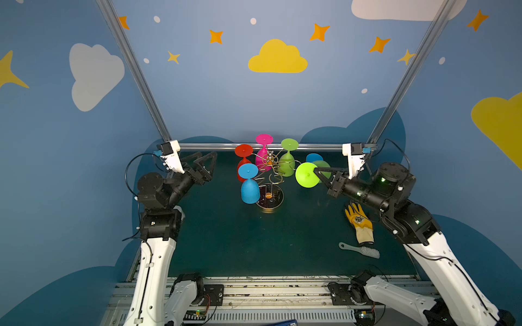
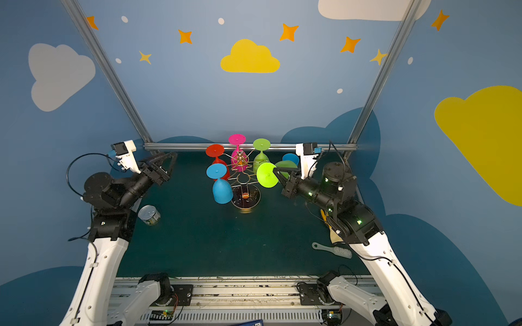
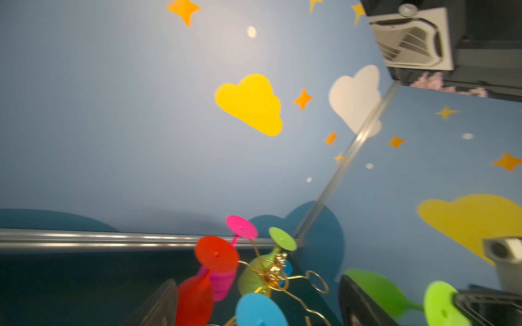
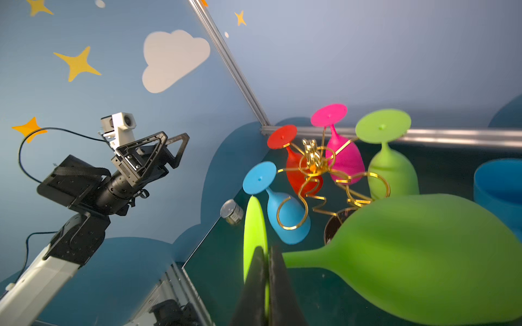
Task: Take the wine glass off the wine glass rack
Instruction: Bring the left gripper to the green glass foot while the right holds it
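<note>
Two robot arms work over a dark green table (image 1: 254, 248), seen from above. Nearest, at lower right of a top view, lie a small brush (image 1: 360, 249) and a yellow glove (image 1: 358, 223). A tin can (image 2: 149, 215) sits at lower left.

At centre stands the wine glass rack (image 1: 270, 197), gold wire on a dark round base. A blue glass (image 1: 250, 192), a red glass (image 1: 243, 150), a pink glass (image 1: 264, 139) and a green glass (image 1: 289, 144) hang upside down from it.

Just right of the rack and clear of the wire, the lime green wine glass (image 1: 306, 175) lies sideways in the air. Hanging the glass on the rack appears to be what remains.

The right gripper (image 4: 266, 248) has its fingers (image 4: 278, 282) pinched tight on the rim of that glass's round foot. The left gripper (image 1: 208, 156), at centre left and well apart from the rack, has its fingers spread wide and touches nothing.

Farther back on the right is a second blue glass (image 1: 314, 157), off the rack.
</note>
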Tool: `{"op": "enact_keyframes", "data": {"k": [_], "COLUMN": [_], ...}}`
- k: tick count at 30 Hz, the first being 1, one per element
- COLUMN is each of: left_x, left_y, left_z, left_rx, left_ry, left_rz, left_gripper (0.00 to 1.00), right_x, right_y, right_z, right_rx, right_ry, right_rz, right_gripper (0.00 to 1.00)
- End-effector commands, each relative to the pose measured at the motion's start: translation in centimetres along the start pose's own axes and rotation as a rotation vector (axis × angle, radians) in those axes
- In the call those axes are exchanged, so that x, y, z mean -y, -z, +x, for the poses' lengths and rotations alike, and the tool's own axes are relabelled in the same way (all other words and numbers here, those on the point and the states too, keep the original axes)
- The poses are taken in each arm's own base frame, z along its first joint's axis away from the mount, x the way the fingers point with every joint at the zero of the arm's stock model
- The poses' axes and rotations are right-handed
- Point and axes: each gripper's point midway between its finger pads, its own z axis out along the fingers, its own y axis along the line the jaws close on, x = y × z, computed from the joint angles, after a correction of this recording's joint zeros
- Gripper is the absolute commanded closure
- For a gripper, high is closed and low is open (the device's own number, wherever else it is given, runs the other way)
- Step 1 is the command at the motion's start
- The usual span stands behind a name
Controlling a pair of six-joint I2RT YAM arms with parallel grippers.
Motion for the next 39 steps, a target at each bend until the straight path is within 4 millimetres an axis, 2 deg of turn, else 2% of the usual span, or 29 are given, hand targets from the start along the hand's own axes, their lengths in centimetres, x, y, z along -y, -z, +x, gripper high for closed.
{"op": "enact_keyframes", "data": {"k": [1,8,14,22,31,36,39], "left_x": [5.7,11.9,14.8,15.9,16.2,16.4,16.4], "left_y": [-0.7,-2.7,-4.2,-6.1,-7.0,-7.1,-7.1], "left_z": [1.6,3.9,5.5,7.2,7.6,7.5,7.6], "left_rx": [-0.183,-0.354,-0.427,-0.472,-0.467,-0.472,-0.476], "left_ry": [0.056,0.047,0.043,0.070,0.079,0.088,0.099], "left_rz": [0.296,0.595,0.718,0.770,0.765,0.772,0.768], "left_gripper": [0.17,0.20,0.24,0.26,0.34,0.51,0.71], "right_x": [-1.0,-3.9,-5.8,-7.2,-7.7,-7.7,-7.7], "right_y": [0.1,-1.5,-2.6,-4.4,-6.1,-6.5,-6.7], "right_z": [-1.6,-3.4,-4.2,-3.7,-2.6,-2.3,-2.1], "right_rx": [0.024,0.029,0.046,0.033,0.001,-0.001,-0.007], "right_ry": [0.132,0.221,0.238,0.211,0.186,0.180,0.174], "right_rz": [-0.023,-0.171,-0.272,-0.363,-0.403,-0.402,-0.405], "right_gripper": [1.00,1.00,1.00,1.00,1.00,1.00,1.00]}}
